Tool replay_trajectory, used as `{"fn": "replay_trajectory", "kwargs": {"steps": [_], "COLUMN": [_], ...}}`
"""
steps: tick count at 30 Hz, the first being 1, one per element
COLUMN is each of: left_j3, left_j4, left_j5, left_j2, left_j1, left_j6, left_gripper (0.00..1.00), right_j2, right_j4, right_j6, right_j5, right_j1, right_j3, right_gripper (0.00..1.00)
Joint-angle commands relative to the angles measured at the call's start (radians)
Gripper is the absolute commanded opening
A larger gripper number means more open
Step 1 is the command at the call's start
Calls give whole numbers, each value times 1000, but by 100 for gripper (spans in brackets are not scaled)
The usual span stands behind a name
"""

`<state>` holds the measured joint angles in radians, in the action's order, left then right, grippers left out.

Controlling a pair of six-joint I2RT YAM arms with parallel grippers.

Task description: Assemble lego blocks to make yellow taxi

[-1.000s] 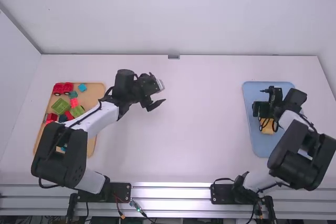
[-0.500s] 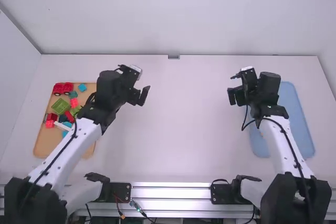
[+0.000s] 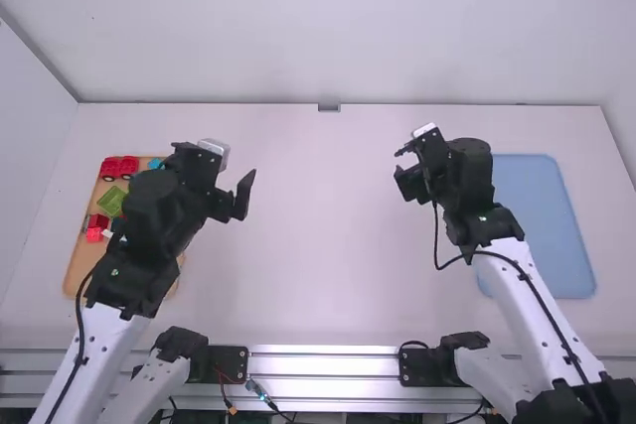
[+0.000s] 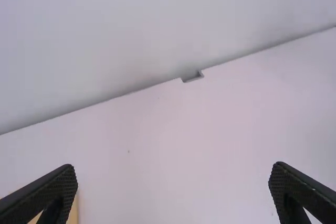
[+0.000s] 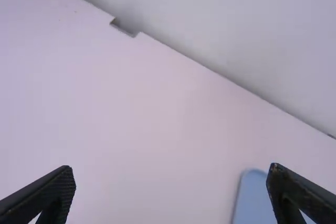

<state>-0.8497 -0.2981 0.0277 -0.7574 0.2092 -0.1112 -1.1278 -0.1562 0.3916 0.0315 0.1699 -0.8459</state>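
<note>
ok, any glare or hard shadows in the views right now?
High view: bright streaks of glare along the metal rail between the arm bases; soft, fairly even light on the table, no hard-edged shadow I can make out. Left wrist view: wall darkens softly toward the table's back edge. Right wrist view: similar soft shading along that edge, no obvious glare.

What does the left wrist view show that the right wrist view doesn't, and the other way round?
Left wrist view: part of the tan tray and the open left gripper.
Right wrist view: part of the blue tray and the open right gripper.
Both: the table, the wall and the notch between them.
</note>
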Motion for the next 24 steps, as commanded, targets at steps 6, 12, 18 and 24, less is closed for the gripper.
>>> {"fn": "replay_trajectory", "kwargs": {"steps": [6, 12, 18, 24], "left_j3": [110, 224, 349, 503], "left_j4": [79, 192, 298, 298], "left_j5": [-28, -28, -28, -28], "left_j2": [91, 205, 330, 484], "left_j1": [-101, -209, -209, -209], "left_j6": [107, 111, 111, 111], "left_gripper": [87, 76, 63, 48], "right_j2": [114, 220, 338, 489], "right_j4": [81, 156, 156, 156], "right_j6": [-106, -212, -330, -392], "right_j5": [-31, -31, -31, -31], "right_j1": [-96, -170, -170, -170], "right_j3": [92, 198, 316, 467], "right_gripper": [87, 77, 65, 50]}}
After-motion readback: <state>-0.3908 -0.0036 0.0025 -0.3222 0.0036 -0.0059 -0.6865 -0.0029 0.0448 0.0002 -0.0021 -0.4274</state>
